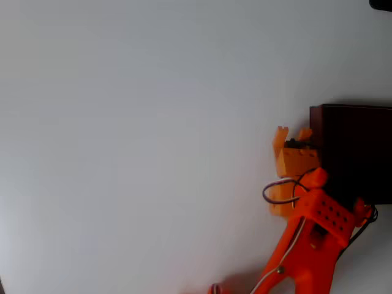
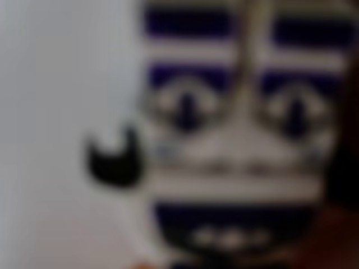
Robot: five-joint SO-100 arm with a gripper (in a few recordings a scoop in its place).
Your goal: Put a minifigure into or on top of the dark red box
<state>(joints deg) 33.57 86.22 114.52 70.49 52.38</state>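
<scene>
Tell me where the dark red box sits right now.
In the overhead view the dark red box sits at the right edge, about mid-height, cut off by the frame, with the orange gripper right against its left wall.

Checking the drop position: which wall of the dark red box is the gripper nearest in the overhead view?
The left wall of the dark red box, near its upper corner. The gripper sits right beside that wall, outside the box.

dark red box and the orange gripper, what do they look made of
The dark red box looks like rigid card or matte plastic: flat maroon wall, near-black surface beside it, no shine; the picture leaves it open. The gripper looks like 3D-printed plastic: solid orange, blocky, dull finish. The minifigure, blurred close up in the wrist view, seems printed plastic with dark stripes on a pale body.
</scene>
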